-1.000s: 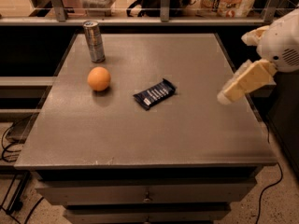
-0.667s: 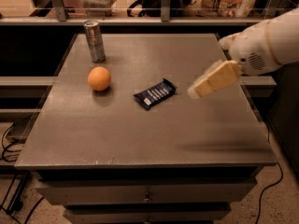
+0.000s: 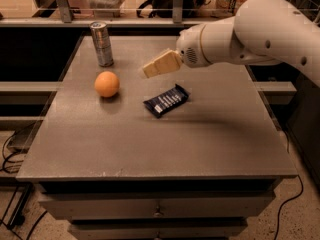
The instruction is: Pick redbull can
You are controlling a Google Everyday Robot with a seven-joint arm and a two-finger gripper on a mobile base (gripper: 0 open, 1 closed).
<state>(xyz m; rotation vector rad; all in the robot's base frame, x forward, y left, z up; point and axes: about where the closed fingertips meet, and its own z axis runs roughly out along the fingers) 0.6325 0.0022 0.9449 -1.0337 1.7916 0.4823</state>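
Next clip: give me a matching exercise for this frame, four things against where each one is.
Things:
1. redbull can
2. orange
3. snack-bar wrapper
4. gripper

Places:
A. lying flat near the middle of the table
B. standing upright near the far left corner
C. in the air above the table, right of the can, touching nothing
D. resting on the table just in front of the can

Pairs: 1-B, 2-D, 3-A, 4-C
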